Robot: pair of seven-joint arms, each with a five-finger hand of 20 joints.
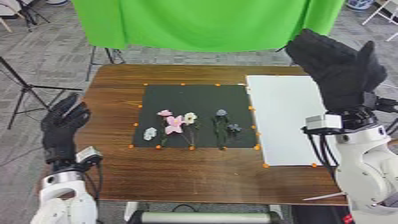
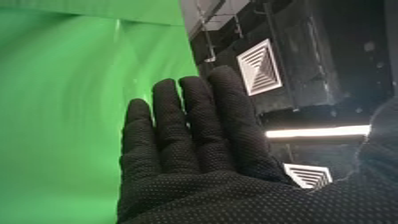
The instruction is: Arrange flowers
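Observation:
My right hand (image 1: 336, 70) is raised at the right, over the far end of the white sheet (image 1: 289, 120), open and holding nothing. In the right wrist view the right hand (image 2: 191, 155) has straight fingers. At the table's left edge is my left hand (image 1: 64, 122), mostly closed and empty. Several flowers lie on the black sheet (image 1: 191, 92): a large pink flower (image 1: 174, 124), a small pink one (image 1: 164, 113), a cream one (image 1: 190, 118), a white one (image 1: 150, 133), a blue-grey one (image 1: 221, 113) and a dark bluish one (image 1: 234, 128).
Orange markers (image 1: 266, 165) run along the edges of both sheets on the brown table (image 1: 191, 172). A thin white stick (image 1: 322, 196) lies at the near right edge. Beyond the table hangs a green cloth (image 1: 209, 25); a tripod (image 1: 28, 85) stands at the left.

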